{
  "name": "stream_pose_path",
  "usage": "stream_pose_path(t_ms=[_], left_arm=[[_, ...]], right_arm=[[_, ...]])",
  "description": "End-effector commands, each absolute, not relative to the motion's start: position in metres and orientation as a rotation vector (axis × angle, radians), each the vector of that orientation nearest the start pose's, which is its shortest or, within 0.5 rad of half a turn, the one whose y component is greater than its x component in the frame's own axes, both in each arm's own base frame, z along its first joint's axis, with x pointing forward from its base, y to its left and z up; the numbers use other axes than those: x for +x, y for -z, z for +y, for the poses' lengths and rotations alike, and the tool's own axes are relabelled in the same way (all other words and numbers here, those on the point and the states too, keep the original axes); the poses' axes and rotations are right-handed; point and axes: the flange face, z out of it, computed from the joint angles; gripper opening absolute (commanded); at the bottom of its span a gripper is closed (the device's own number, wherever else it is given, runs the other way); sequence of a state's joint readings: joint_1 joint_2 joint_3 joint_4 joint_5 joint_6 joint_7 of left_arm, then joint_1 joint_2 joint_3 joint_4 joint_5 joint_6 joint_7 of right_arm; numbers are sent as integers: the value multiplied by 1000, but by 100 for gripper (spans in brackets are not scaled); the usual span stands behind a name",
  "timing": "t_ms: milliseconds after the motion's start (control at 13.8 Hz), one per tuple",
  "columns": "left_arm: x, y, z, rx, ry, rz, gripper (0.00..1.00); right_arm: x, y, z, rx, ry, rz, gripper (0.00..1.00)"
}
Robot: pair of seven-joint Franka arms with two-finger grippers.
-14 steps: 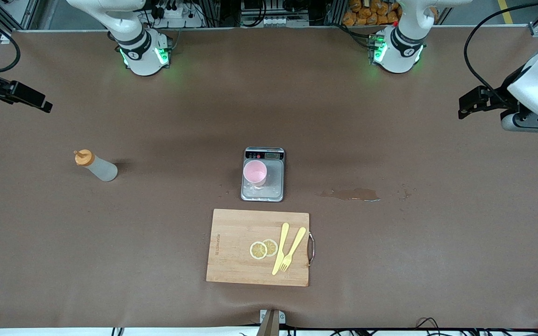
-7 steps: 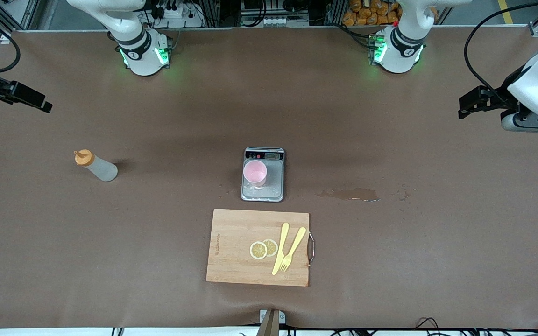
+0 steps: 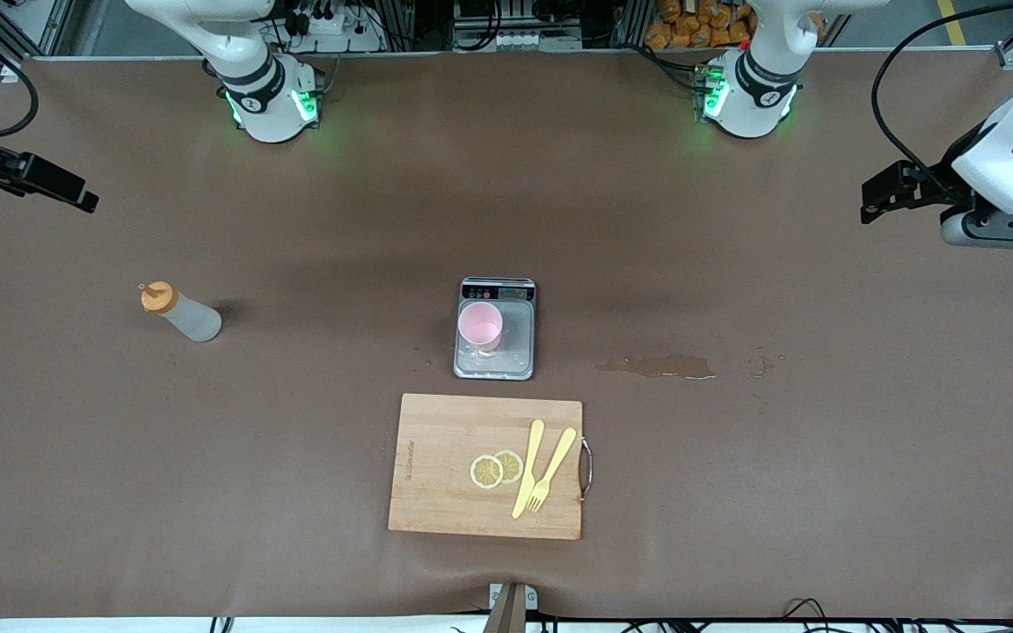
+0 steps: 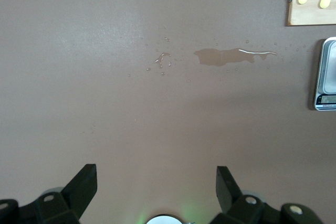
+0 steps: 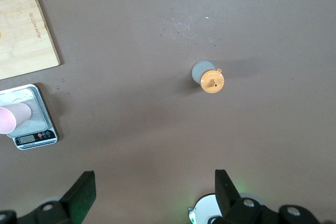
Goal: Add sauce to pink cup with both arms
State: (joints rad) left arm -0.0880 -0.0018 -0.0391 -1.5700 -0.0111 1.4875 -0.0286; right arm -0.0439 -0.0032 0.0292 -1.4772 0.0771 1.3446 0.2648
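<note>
On the table, one sauce [image 3: 181, 313], one pink cup [image 3: 479, 326], two hands released

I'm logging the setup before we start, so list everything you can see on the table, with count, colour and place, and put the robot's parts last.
sauce bottle: one, translucent whitish with an orange cap, upright toward the right arm's end of the table.
pink cup: one, light pink, upright on the scale.
scale: one, grey, mid-table, farther from the front camera than the cutting board.
cutting board: one, light wood with a metal handle, nearest the front camera.
lemon slices: two, yellow, overlapping on the board.
fork: one, yellow, on the board.
knife: one, yellow, beside the fork.
spill: one, brownish puddle, toward the left arm's end.
left gripper: black, open, over bare table.
right gripper: black, open, over bare table.
</note>
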Motion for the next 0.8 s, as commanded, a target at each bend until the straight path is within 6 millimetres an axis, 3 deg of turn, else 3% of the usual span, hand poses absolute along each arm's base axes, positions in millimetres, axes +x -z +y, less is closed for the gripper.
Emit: stream_pose_path(t_ms=[0, 724], left_arm=[[538, -626, -72, -3145, -125, 173, 100], [538, -626, -73, -3146, -128, 176, 100]], right_arm=[[523, -653, 2, -3070, -192, 394, 100], [524, -653, 3, -3068, -190, 393, 100]])
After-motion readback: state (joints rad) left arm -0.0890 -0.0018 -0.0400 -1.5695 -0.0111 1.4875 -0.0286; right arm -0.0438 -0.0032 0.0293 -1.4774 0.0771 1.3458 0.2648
